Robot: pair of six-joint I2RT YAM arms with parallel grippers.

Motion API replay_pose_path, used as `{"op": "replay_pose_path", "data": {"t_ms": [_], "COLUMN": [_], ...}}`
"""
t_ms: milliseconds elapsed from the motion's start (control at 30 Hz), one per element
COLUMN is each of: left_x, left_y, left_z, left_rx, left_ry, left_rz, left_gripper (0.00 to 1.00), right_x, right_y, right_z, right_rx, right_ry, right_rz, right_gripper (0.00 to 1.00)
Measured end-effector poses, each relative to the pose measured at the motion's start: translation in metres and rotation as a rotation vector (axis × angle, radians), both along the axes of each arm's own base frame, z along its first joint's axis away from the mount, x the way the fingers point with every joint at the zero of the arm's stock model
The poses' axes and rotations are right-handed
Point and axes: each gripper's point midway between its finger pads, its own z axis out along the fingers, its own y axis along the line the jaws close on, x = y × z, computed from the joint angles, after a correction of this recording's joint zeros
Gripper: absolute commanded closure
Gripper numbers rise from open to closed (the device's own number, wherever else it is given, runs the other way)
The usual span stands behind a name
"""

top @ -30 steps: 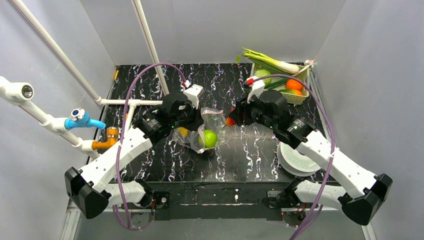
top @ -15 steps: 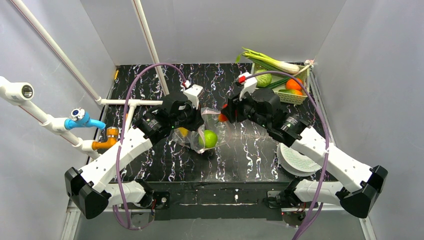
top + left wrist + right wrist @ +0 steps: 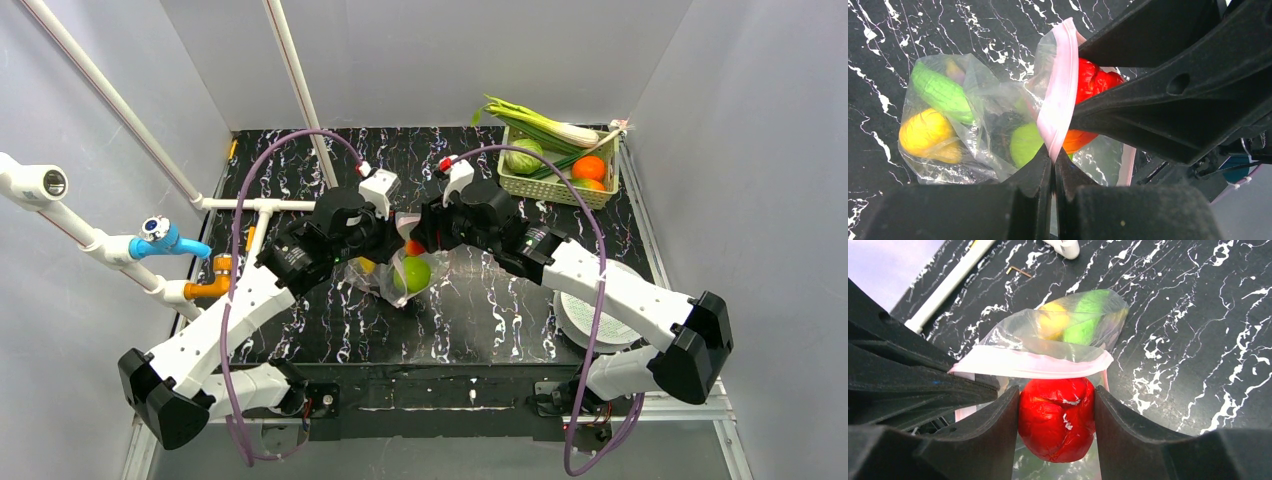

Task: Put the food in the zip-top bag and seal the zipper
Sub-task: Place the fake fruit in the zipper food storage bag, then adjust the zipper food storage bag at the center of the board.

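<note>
Centre of table: bag (image 3: 983, 100), bottom resting low at left, mouth lifted at right end; lime (image 3: 1025, 145), corn (image 3: 940, 92) and yellow fruit (image 3: 925, 132) inside. Left claw (image 3: 1053, 156): clamped shut on pink zipper (image 3: 1058, 95), holding one lip up. Right claw (image 3: 1057, 405): closed around red pepper (image 3: 1057, 426), right at mouth, just under that lip. Bag's length running down and leftward from pepper; right arm nearer for push-in. Far right: basket (image 3: 550, 192) with more food.

Before us, our black white-veined tabletop (image 3: 480, 325) with clear zip-top bag (image 3: 446, 266), pale green mesh basket (image 3: 560, 193), white disc (image 3: 583, 316).
</note>
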Motion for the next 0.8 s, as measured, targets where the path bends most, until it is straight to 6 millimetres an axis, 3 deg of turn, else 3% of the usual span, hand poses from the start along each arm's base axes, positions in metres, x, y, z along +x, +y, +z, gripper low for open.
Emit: {"op": "replay_pose_path", "data": {"t_ms": [100, 267, 567, 800], "left_x": [-0.001, 0.0, -0.002, -0.003], "left_y": [0.001, 0.001, 0.005, 0.006], "left_z": [0.003, 0.005, 0.008, 0.009], "left_rx": [-0.007, -0.011, -0.019, -0.022], "left_ry": [-0.009, -0.015, -0.033, -0.036], "left_rz": [0.002, 0.003, 0.013, 0.013], "left_gripper": [1.0, 1.0, 1.0, 1.0], "right_x": [0.001, 0.001, -0.001, -0.011], "right_y": [0.003, 0.006, -0.001, -0.028], "right_z": [0.005, 0.009, 0.015, 0.021], "right_rx": [0.032, 0.061, 0.069, 0.071], "right_ry": [0.003, 0.013, 0.013, 0.002], "right_rz": [-0.008, -0.017, -0.04, -0.094], "right_gripper": [0.28, 0.17, 0.18, 0.3]}}
